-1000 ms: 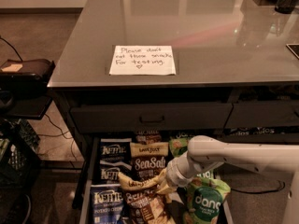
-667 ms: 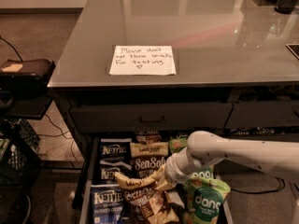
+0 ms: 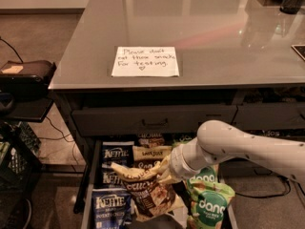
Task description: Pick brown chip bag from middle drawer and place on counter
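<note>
The middle drawer (image 3: 90, 175) stands pulled out under the counter (image 3: 214, 37), full of snack bags. My gripper (image 3: 163, 172) reaches in from the right on a white arm and is shut on the tan top edge of the brown chip bag (image 3: 147, 193). The bag hangs crumpled a little above the other bags, over the drawer's middle. A second brown "Sea Salt" bag (image 3: 151, 153) lies behind it in the drawer. The counter carries a white handwritten note (image 3: 145, 61).
Blue Kettle bags (image 3: 116, 154) lie at the drawer's left and a green Dang bag (image 3: 209, 202) under my arm at the right. A shallower shut drawer with a handle (image 3: 155, 121) sits just above. A black shelf (image 3: 26, 73) and a crate (image 3: 14, 151) stand left.
My gripper has risen with the brown chip bag, which now hangs higher above the other bags.
</note>
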`<state>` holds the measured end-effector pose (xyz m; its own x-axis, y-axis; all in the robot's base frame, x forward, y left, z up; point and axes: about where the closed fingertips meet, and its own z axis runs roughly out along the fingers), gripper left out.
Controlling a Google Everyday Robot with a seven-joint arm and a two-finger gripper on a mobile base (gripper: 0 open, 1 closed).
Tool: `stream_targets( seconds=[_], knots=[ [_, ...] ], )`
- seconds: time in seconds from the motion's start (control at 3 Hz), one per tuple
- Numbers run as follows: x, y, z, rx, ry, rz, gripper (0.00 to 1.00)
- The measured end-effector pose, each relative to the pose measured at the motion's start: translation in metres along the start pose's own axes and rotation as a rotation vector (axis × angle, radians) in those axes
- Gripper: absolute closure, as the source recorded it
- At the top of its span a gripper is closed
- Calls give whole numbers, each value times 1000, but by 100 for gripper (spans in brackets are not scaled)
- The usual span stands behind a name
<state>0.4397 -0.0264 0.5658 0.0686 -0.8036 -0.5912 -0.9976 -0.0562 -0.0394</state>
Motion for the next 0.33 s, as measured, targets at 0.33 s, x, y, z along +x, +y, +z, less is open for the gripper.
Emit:
stream_targets(
  seconds=[0.33],
  knots=[
    [-24, -1, -52, 81, -16, -27, 100]
  ],
)
